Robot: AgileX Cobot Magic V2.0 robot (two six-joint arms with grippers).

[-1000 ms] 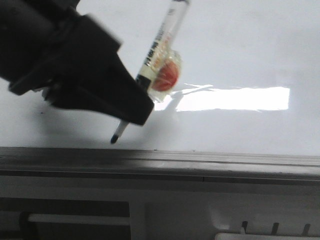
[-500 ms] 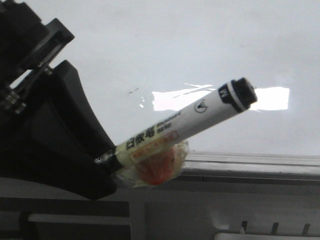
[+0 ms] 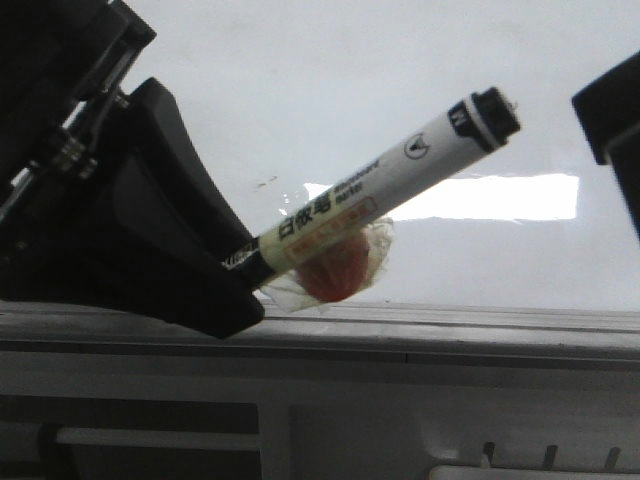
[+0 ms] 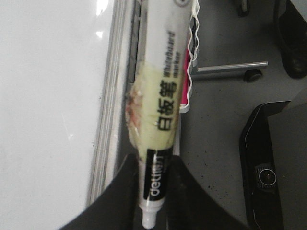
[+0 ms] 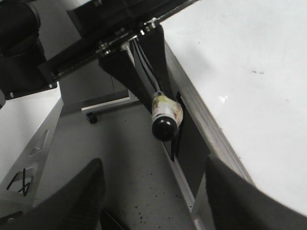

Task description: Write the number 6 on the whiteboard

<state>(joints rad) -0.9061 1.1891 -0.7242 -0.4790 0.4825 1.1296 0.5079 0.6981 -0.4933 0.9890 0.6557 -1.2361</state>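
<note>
The whiteboard [image 3: 330,80] fills the front view, with a glare bar and its grey bottom rail [image 3: 460,325]. No drawn number 6 shows on it, only small faint specks. My left gripper [image 3: 245,278] is shut on a white marker [image 3: 385,185] with yellowish tape and an orange lump [image 3: 340,265] on it. The marker's black rear end points up to the right, off the board. In the left wrist view the marker [image 4: 160,110] sits between the fingers of the left gripper [image 4: 151,179], beside the whiteboard [image 4: 48,96]. My right gripper [image 5: 153,191] is open and empty, facing the marker's end [image 5: 164,125]; one finger of it shows at the front view's right edge [image 3: 615,115].
Below the board's edge lies grey speckled floor [image 5: 144,182]. A white wire rack [image 4: 193,52], a caster wheel [image 4: 252,74] and a black device [image 4: 261,167] are on the floor. A white frame [image 5: 29,134] stands on the floor beside the left arm.
The left gripper swung the marker from tip-down at the board near the rail to lying slanted, rear end up to the right. My right gripper has come into the front view.
</note>
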